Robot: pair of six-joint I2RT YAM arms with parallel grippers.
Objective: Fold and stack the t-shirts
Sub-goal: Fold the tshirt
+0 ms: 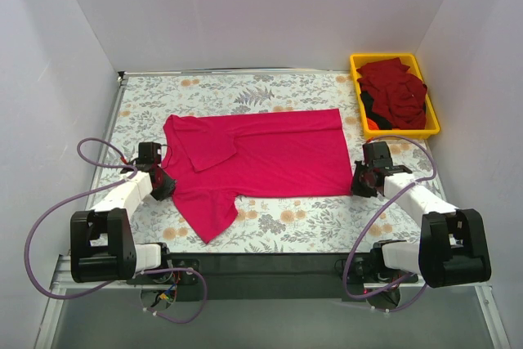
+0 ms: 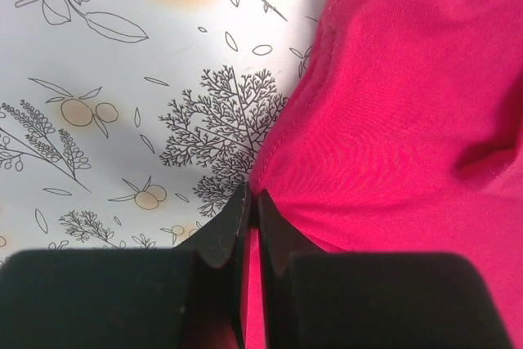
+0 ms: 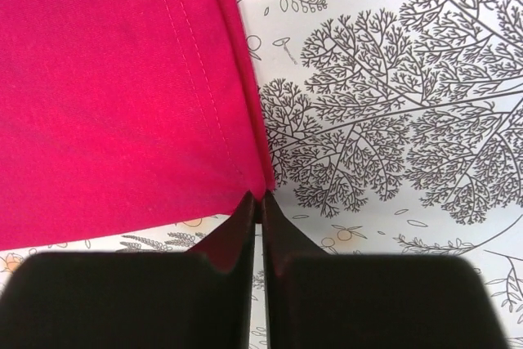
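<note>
The left claw [image 2: 253,196] pinched the pink shirt [image 1: 278,157] at its 8 o'clock edge; the right claw [image 3: 257,199] pinched its 4 o'clock corner.

Work surface: a flat table under a white cover printed with grey botanical line drawings and pale orange flowers [image 1: 310,222]. Both wrist views show the same print close up.

Container: a rectangular yellow plastic bin [image 1: 384,56] stands on the cover at the far right corner, near the right wall.

Enclosure: plain white panels stand at the back [image 1: 261,14], left [image 1: 41,79] and right [image 1: 482,55].

Near edge: a black strip [image 1: 270,263] runs along the table front.
</note>
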